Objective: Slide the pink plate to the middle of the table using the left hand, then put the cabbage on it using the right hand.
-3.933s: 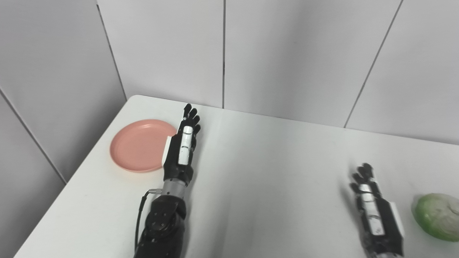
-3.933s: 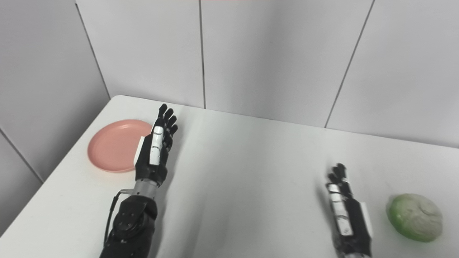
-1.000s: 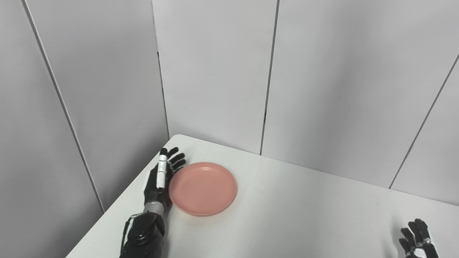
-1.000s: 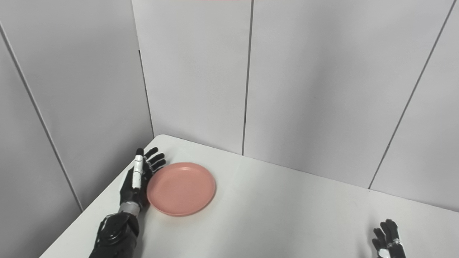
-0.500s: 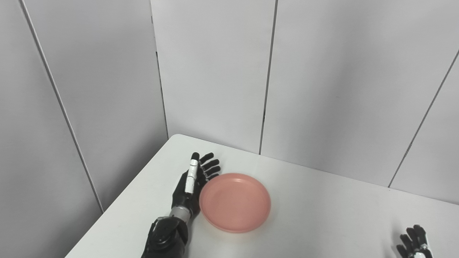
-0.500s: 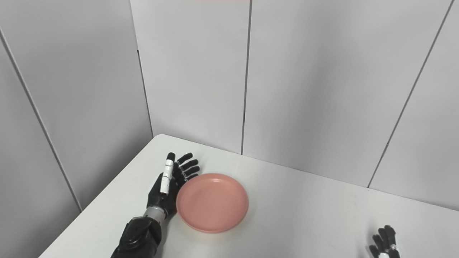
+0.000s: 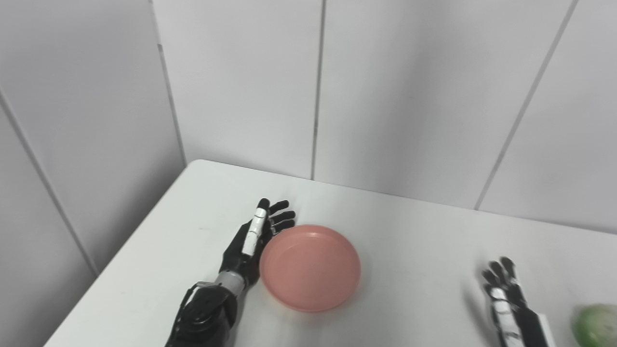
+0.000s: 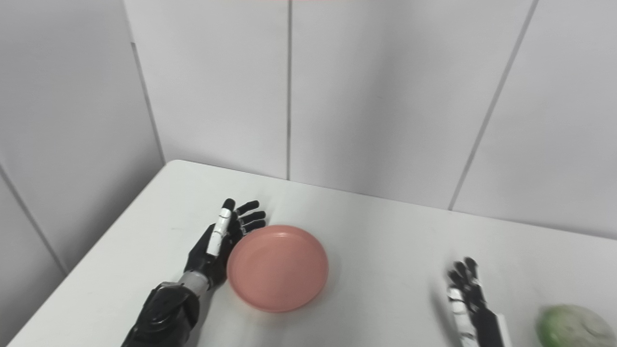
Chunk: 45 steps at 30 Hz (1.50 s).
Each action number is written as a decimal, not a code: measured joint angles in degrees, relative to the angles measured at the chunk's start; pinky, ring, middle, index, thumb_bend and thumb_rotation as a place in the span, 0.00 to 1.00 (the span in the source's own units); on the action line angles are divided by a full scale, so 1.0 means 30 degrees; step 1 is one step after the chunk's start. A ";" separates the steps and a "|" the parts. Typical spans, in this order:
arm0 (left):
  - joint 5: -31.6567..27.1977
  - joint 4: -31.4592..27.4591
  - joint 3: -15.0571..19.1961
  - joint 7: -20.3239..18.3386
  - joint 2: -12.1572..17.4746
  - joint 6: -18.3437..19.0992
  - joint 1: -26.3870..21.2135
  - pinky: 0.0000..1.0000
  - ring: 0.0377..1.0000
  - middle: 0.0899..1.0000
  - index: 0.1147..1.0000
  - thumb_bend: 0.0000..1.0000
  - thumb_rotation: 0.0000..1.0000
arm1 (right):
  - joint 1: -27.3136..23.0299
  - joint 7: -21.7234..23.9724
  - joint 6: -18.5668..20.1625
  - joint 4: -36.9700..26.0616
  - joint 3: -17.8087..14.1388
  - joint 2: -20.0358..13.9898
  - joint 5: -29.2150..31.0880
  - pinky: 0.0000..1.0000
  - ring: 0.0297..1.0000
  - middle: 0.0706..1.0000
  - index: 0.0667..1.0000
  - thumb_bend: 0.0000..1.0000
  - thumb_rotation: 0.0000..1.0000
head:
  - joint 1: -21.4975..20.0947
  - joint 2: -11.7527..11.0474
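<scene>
left hand point(image 7: 253, 238) open, flat against plate point(image 7: 310, 267) rim | right hand point(image 8: 470, 301) open, idle | risk: plate pivots off fingers, veers off-centre

Plate point(image 7: 311, 267) left of centre on table point(image 7: 409, 231), cabbage point(image 8: 569, 326) far right

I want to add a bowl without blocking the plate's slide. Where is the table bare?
Bare: the far strip along the wall behind the plate, and the wide patch between the plate and the right hand. Crowded: the plate's left rim, where the left hand lies against it, and the near right corner with the cabbage.
</scene>
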 measured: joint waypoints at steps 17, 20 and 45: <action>0.0523 -0.0908 -0.1446 -0.1632 -0.0409 -0.0030 0.0857 0.83 0.81 0.77 0.76 0.77 0.94 | -0.0173 -0.1249 0.0896 -0.1745 0.0694 0.1157 -0.1387 0.96 0.94 0.95 0.99 0.65 0.75 | -0.3721 0.1846; 0.0532 -0.1203 -0.1712 -0.1722 -0.0469 -0.0001 0.1081 0.88 0.85 0.80 0.79 0.80 0.94 | -0.0228 -0.1556 0.0902 -0.1893 0.0895 0.1391 -0.1962 0.94 0.94 0.95 0.99 0.63 0.77 | -0.4711 0.1933; 0.1447 -0.2556 -0.2756 -0.1205 -0.3794 -0.2372 0.3818 1.00 1.00 1.00 1.00 0.69 0.87 | -0.0262 -0.2318 0.1388 -0.2521 0.1261 0.1590 -0.3045 0.92 0.94 0.94 0.98 0.61 0.79 | -0.4249 0.2197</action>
